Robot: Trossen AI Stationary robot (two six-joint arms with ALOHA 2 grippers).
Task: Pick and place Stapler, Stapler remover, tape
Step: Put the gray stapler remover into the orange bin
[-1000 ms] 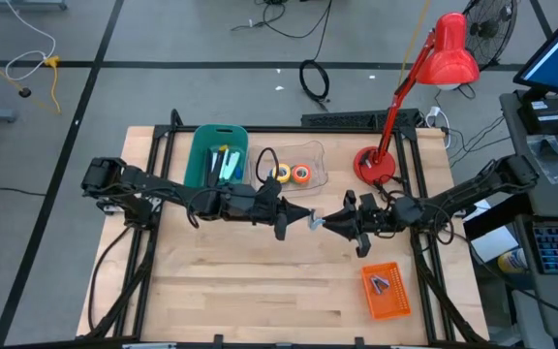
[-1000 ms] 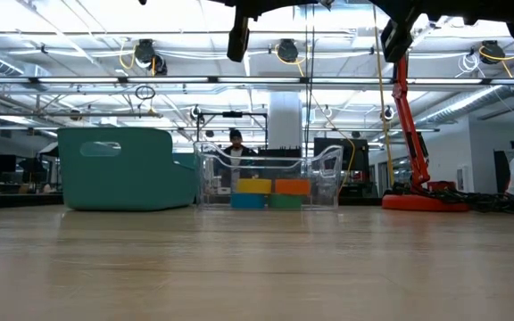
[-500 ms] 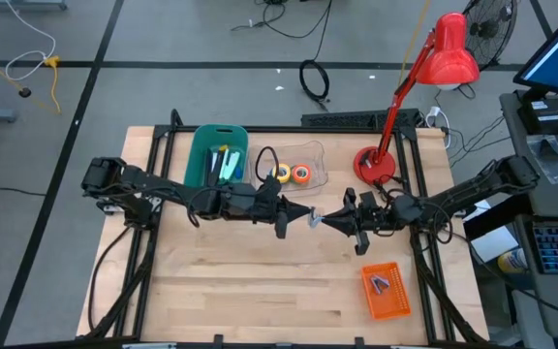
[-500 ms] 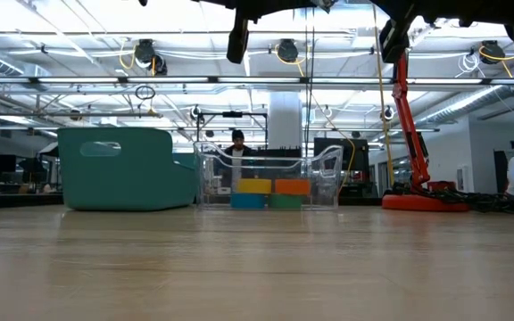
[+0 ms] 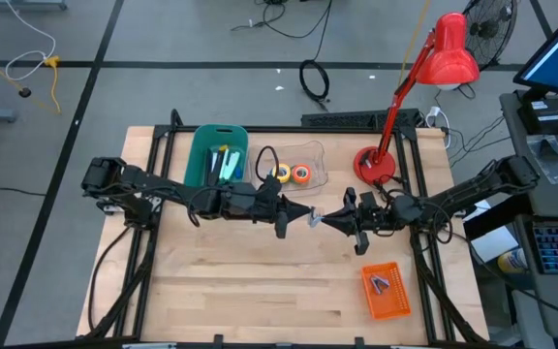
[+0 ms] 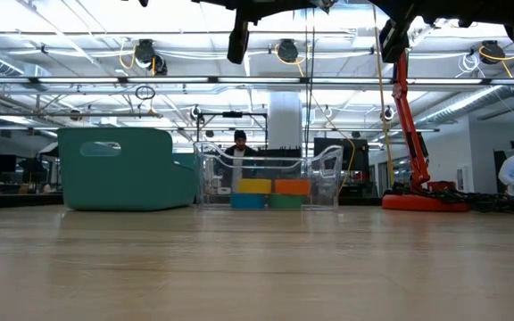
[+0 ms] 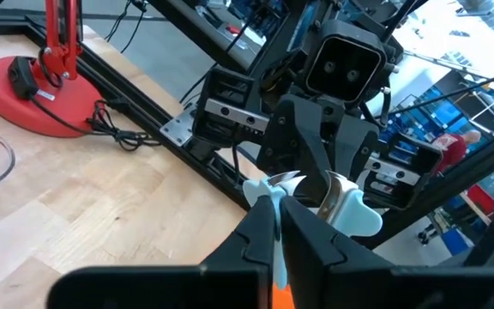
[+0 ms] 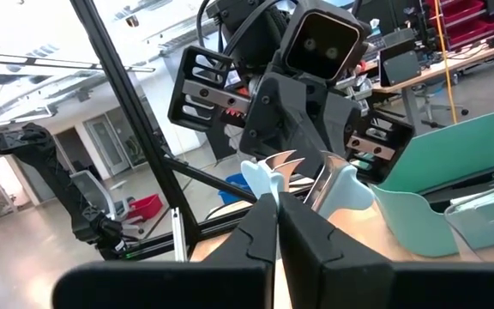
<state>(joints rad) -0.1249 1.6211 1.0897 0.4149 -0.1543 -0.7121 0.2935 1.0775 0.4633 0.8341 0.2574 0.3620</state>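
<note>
Two arms of mine stretch level toward each other and meet above the middle of the desk [image 5: 260,291]. My left pincer [image 5: 301,214] and my right pincer [image 5: 327,222] are both clamped tip to tip on the one stapler remover [image 5: 314,220], which hangs clear of the wood. Each wrist view shows its pale blue wings and metal claws pinched between my dark fingers [image 7: 260,225], with the opposite pincer gripping just behind. The high view shows only a small pale speck there. From above, two rolls of tape show in the one clear tray [image 5: 315,180], yellow [image 5: 281,173] and orange [image 5: 300,173]. The low view counts four, with blue [image 6: 248,201] and green [image 6: 286,201] stacked beneath them. One teal bin [image 5: 201,155], one orange basket [image 5: 387,293] and one red lamp [image 5: 376,165] complete the desk.
</note>
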